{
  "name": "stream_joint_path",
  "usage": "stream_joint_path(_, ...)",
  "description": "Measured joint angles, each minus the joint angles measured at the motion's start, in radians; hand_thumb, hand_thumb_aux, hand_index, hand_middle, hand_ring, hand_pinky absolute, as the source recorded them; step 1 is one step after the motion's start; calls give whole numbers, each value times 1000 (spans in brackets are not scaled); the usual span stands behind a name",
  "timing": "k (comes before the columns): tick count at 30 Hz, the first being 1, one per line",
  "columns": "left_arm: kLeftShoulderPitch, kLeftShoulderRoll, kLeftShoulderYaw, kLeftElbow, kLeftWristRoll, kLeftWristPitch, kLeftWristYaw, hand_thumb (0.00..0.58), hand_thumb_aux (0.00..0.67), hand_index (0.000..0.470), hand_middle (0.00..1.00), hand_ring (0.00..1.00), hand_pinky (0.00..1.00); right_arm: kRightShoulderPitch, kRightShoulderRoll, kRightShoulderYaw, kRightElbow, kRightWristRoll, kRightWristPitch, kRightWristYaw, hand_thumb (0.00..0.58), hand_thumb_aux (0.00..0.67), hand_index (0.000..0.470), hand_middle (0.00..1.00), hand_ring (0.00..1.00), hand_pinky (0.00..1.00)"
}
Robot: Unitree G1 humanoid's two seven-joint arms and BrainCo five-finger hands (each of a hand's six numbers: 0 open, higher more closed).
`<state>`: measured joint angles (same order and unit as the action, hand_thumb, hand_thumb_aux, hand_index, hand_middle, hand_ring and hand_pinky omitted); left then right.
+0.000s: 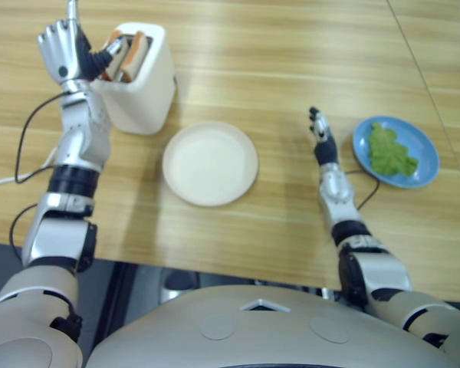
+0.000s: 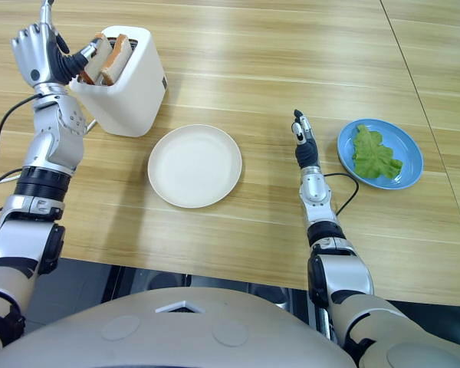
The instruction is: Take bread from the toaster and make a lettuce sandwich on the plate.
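- Surface [image 1: 291, 46]: light wood with plank seams, carries everything below.
- Toaster [image 2: 130, 100]: white, standing at far left, slots facing up.
- Plate [image 2: 194, 165]: cream, round, bare. It sits near centre, just right of and nearer than the toaster, not touching it.
- Blue plate [image 2: 410, 157]: smaller, over on the right, well apart from the cream plate.
- Lettuce [image 2: 372, 156]: one green leaf lying flat on the blue plate, inside its rim.
- Bread [image 2: 116, 55]: two toasted slices side by side in the toaster, tops sticking out and leaning left. Neither is on the cream plate.
- Left hand [image 2: 32, 47]: raised at the toaster's top left corner, reaching in to the left slice. Contact looks likely, but can't tell whether it actually grips the slice.
- Right hand [image 2: 303, 138]: released, stretched straight and pointing to the far side, holding nothing. It is low over the surface between the two plates, just beside the blue plate's left rim and apart from the lettuce.
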<state>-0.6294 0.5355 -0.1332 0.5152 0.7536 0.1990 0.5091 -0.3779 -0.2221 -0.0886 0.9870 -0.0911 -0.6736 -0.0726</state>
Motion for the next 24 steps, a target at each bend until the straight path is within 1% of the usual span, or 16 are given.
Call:
stream_joint_path(5,-6,0,-1,79,-18,14,-33,0,0,0,0,0,0,0,-4,5,9,0,0,-2,0,0,0,0,0,0)
stream_joint_path(18,-42,15,-4,201,-39,42,-35,0,0,0,0,0,0,-1,-12,10,21,0,0,-11,0,0,0,0,0,0)
stream_joint_path(24,-69,16,-34,269,-37,62,-34,0,0,0,0,0,0,-2,-12,13,21,0,0,-15,0,0,0,0,0,0)
